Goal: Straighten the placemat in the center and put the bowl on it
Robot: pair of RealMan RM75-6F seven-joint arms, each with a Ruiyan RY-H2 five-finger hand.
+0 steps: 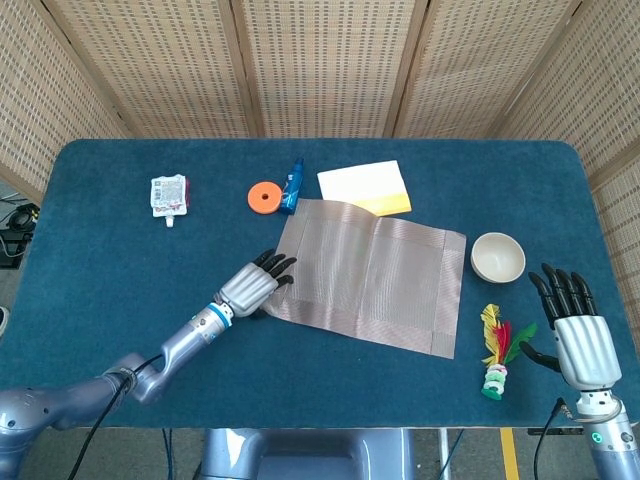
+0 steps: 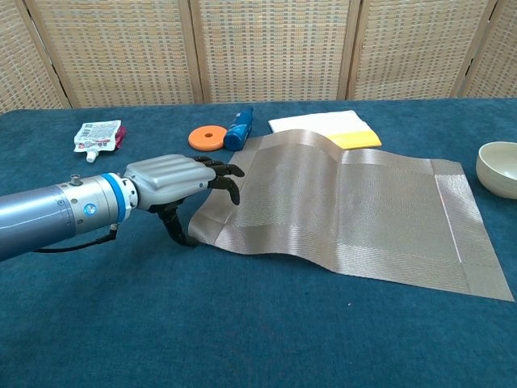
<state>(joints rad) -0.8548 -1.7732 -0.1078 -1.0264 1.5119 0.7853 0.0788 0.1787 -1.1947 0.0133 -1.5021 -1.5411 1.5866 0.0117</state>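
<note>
A brown woven placemat (image 1: 370,275) (image 2: 355,210) lies askew in the middle of the blue table, with a ridge across it and its far edge over a yellow-white pad. My left hand (image 1: 252,285) (image 2: 174,182) is at the mat's near-left corner, fingers spread over the edge and thumb below it; whether it grips the mat is unclear. The cream bowl (image 1: 497,257) (image 2: 498,168) stands on the table just right of the mat. My right hand (image 1: 575,330) hovers open near the front right edge, below the bowl, holding nothing.
An orange disc (image 1: 263,196), a blue tube (image 1: 292,186) and a yellow-white pad (image 1: 367,186) lie behind the mat. A sachet (image 1: 168,194) is at the far left. A feathered toy (image 1: 496,350) lies between the mat and my right hand.
</note>
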